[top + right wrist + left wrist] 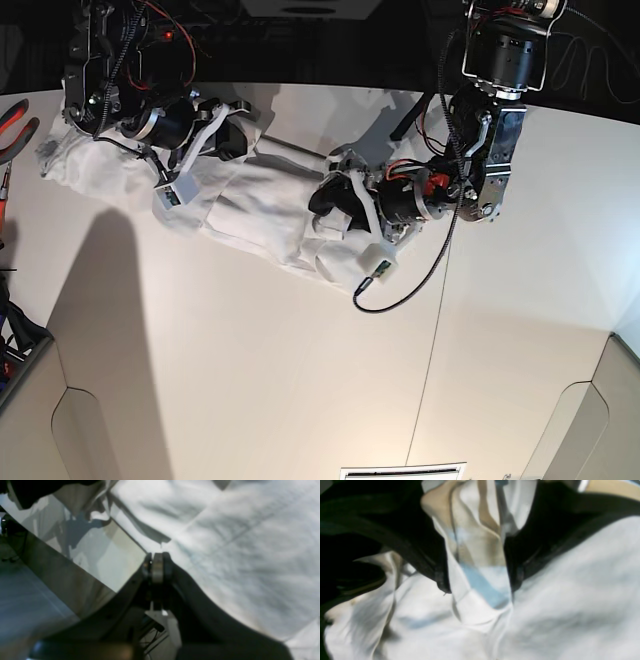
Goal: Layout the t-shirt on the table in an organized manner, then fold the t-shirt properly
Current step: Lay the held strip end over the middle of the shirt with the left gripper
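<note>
Bare table [250,380] across the whole near half, thin dark seam running toward the near edge right of centre. T-shirt [265,195] stretched in a wrinkled band over the far half, from the far-left corner toward the middle, not flat, not folded. Left gripper [335,205] down on the shirt's end nearest the table's centre; jaws apart in the left wrist view, a raised fold of white cloth [480,562] standing between the two black fingers [440,577], grip on it not confirmable. Black cable looping from that arm to its wrist camera, above the table. Right gripper [235,135] over the shirt toward the far-left edge; jaws together in the right wrist view [157,566], nothing visibly between them, white cloth directly beyond the tips. Red-handled pliers [15,120] at the far-left edge, near the shirt.
</note>
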{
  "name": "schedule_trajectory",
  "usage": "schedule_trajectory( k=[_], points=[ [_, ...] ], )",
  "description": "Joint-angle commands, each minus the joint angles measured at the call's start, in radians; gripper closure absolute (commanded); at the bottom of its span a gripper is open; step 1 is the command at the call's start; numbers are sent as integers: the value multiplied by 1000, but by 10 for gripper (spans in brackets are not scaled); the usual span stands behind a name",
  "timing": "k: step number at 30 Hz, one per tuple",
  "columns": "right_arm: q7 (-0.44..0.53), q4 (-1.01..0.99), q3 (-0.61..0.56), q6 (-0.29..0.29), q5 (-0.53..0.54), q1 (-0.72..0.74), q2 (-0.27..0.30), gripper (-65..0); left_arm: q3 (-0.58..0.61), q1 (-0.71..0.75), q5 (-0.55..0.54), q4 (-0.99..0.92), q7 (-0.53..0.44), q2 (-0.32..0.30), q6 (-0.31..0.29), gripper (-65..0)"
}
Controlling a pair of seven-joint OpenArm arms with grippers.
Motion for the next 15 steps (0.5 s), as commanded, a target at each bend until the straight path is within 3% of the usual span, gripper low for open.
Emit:
schedule_trajectory(
  k=[1, 9, 15],
  points=[
    [8, 14, 2, 5, 19, 7, 2, 0, 8, -18, 31, 28, 0, 0, 8, -328],
    [8, 14, -2, 8, 20, 7, 2, 0, 20, -23, 262, 203, 0, 0, 125, -332],
    [9, 14, -2, 8, 21, 7, 2, 0, 30, -18, 286, 208, -3, 0, 157, -332]
  ],
)
